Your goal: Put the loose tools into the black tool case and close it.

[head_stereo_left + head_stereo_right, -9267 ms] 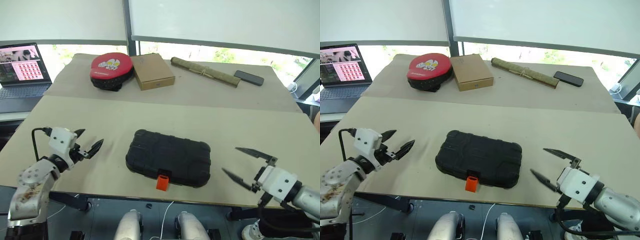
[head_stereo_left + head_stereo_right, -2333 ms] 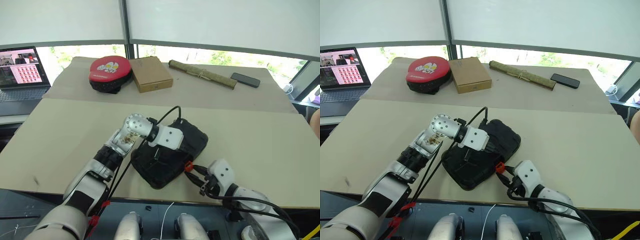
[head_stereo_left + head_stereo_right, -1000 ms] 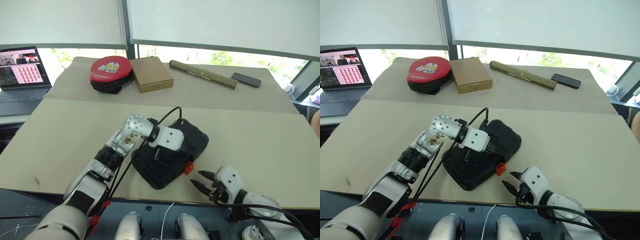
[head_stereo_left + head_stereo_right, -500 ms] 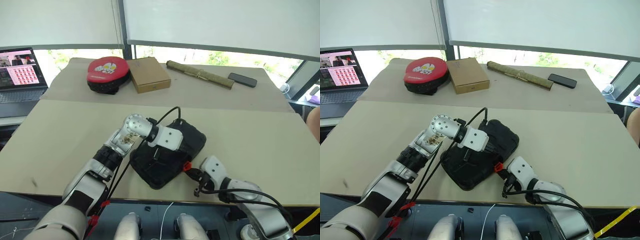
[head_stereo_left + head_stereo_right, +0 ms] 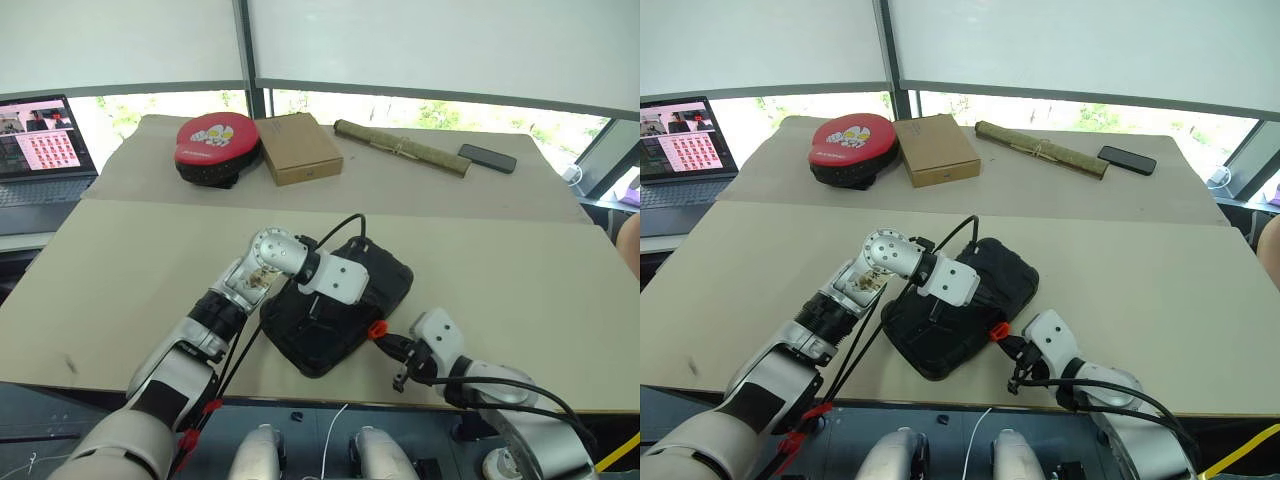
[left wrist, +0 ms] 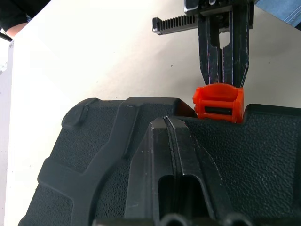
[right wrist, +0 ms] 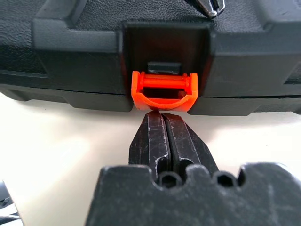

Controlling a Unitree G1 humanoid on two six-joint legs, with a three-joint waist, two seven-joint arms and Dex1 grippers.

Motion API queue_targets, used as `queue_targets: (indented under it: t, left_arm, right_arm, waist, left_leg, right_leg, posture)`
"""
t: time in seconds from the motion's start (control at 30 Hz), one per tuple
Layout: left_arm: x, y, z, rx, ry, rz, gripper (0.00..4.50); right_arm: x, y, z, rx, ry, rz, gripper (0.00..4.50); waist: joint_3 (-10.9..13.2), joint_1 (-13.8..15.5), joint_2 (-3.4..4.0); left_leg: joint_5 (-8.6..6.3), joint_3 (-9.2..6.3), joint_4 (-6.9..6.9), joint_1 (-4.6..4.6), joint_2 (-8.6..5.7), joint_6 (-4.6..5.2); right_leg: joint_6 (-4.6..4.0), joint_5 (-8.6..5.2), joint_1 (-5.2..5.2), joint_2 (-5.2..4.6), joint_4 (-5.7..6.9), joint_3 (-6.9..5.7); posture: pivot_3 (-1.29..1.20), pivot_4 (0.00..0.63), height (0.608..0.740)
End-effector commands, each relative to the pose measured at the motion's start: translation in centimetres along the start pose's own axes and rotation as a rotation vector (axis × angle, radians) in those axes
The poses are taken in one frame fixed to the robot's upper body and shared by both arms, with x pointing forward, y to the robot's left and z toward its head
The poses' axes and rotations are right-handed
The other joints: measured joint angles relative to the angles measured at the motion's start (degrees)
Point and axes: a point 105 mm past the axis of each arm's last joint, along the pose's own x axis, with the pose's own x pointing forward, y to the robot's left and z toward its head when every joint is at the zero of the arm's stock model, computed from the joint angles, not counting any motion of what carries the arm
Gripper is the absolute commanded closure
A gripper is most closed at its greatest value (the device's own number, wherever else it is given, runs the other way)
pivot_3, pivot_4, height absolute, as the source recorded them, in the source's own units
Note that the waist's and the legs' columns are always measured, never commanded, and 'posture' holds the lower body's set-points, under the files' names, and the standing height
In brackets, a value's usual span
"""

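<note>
black tool case (image 5: 335, 315), latch touching right hand (image 7: 162, 125)

Blk ribbed case (image 5: 335, 315) w/ orange latch (image 7: 163, 91); red/blk pad (image 5: 217, 146); brown box (image 5: 300, 147).

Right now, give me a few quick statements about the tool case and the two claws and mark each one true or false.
1. The black tool case is shut. True.
2. The right claw is wide open. False: its fingers are pressed together, tips at the orange latch.
3. The left claw rests on top of the case. True.
4. Screwdrivers lie on the table beside the case. False: no loose tools are visible there.
5. The cardboard box sits beside the red pad at the far end. True.
</note>
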Motion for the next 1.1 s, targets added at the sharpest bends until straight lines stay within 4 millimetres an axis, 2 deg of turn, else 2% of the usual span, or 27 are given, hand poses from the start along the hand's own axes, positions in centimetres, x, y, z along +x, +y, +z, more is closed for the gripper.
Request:
queue_targets:
  t: [0.03, 0.27, 0.57, 0.7, 0.8, 0.83, 0.9, 0.93, 1.0, 1.03, 1.1]
  left_arm:
    - [1.9, -3.6, -2.8, -0.09, 0.081, -0.134, 4.5]
    - [1.6, -3.5, -3.2, -0.095, 0.094, -0.122, 4.5]
    - [1.5, -3.5, -3.3, -0.103, 0.099, -0.105, 4.5]
    - [0.6, -3.2, -3.4, -0.164, 0.086, -0.058, 4.5]
    - [-2.2, -2.9, -3.7, -0.317, 0.056, 0.015, 4.5]
    - [-4.0, -2.9, -3.8, -0.379, 0.044, 0.047, 3.95]
    - [-5.7, -3.0, -3.6, -0.435, 0.032, 0.075, 3.48]
    - [-7.3, -3.3, -3.5, -0.488, 0.022, 0.088, 3.0]
    - [-12.2, -4.9, -2.3, -0.643, -0.024, 0.087, 2.38]
    - [-14.2, -5.8, -1.4, -0.704, -0.043, 0.077, 1.88]
    - [-16.8, -7.1, -0.2, -0.778, -0.042, 0.085, 1.17]
  right_arm:
    - [-0.8, 0.8, 4.7, -0.103, -0.18, 0.031, 4.47]
    - [-1.3, 0.6, 4.7, -0.12, -0.166, 0.06, 4.47]
    - [-1.1, 0.3, 4.7, -0.145, -0.162, 0.075, 4.47]
    - [-1.7, -0.3, 4.3, -0.19, -0.118, 0.059, 4.47]
    - [-3.8, -1.4, 4.3, -0.175, -0.085, 0.065, 4.47]
    - [-4.8, -1.8, 4.2, -0.175, -0.066, 0.088, 3.9]
    - [-5.9, -2.0, 4.2, -0.177, -0.047, 0.118, 3.43]
    - [-6.8, -2.3, 4.4, -0.18, -0.038, 0.142, 2.97]
    - [-9.1, -3.0, 5.3, -0.173, -0.019, 0.216, 2.33]
    - [-10.1, -3.3, 5.8, -0.158, -0.013, 0.251, 1.92]
    - [-11.6, -3.6, 6.5, -0.105, -0.004, 0.31, 1.3]
  waist:
    - [0.0, 0.0, 0.0]
    - [0.0, 0.0, 0.02]
    - [-0.1, 0.0, 0.17]
    - [-0.2, 0.1, 0.23]
    - [-0.1, -0.1, 0.25]
    - [-0.1, -0.3, 0.25]
    - [-0.1, -0.8, 0.16]
    - [-0.1, -1.0, 0.13]
    - [0.2, -1.6, 0.31]
    - [0.3, -1.9, 0.38]
    - [0.5, -2.1, 0.14]
  left_leg:
    - [0.0, 0.0, 0.0, 0.0, 0.0, 0.0]
    - [0.0, -0.01, 0.0, 0.01, 0.0, 0.0]
    - [0.0, -0.01, -0.01, 0.08, 0.01, 0.0]
    - [0.0, -0.01, -0.01, 0.07, 0.0, 0.0]
    - [0.0, 0.01, -0.11, 0.05, -0.01, 0.0]
    - [0.0, 0.03, -0.18, 0.04, -0.01, 0.0]
    - [0.01, 0.06, -0.44, 0.06, -0.02, 0.01]
    - [0.01, 0.01, -0.55, 0.09, 0.01, 0.01]
    - [0.01, -0.06, -0.75, 0.15, 0.03, 0.01]
    - [0.01, -0.01, -0.88, 0.08, 0.04, 0.01]
    - [0.01, -0.02, -1.03, 0.01, 0.06, 0.01]
  right_leg:
    - [0.0, 0.0, 0.0, 0.01, 0.0, 0.0]
    - [0.0, 0.0, 0.01, 0.0, 0.0, 0.0]
    - [0.0, 0.0, 0.08, 0.01, -0.05, 0.0]
    - [0.01, -0.01, 0.07, -0.02, -0.07, 0.0]
    - [0.01, -0.01, 0.03, -0.02, -0.11, 0.01]
    - [0.01, -0.01, -0.01, -0.02, -0.11, 0.04]
    - [0.04, 0.01, -0.1, 0.0, -0.11, 0.09]
    - [0.18, 0.09, -0.11, 0.09, -0.11, 0.08]
    - [0.19, 0.07, -0.13, 0.19, -0.09, 0.03]
    - [0.15, 0.02, -0.33, 0.18, 0.0, 0.14]
    - [-0.05, -0.01, -0.59, 0.24, 0.1, 0.17]
  posture:
    - [0.0, 0.15, 0.74]
    - [0.0, 0.15, 0.74]
    - [0.0, 0.15, 0.74]
    - [0.0, 0.15, 0.74]
    - [0.0, 0.15, 0.74]
    - [0.0, 0.15, 0.74]
    - [0.0, 0.15, 0.74]
    - [0.0, 0.15, 0.74]
    - [0.0, 0.15, 0.74]
    - [0.0, 0.15, 0.74]
    - [0.0, 0.15, 0.74]
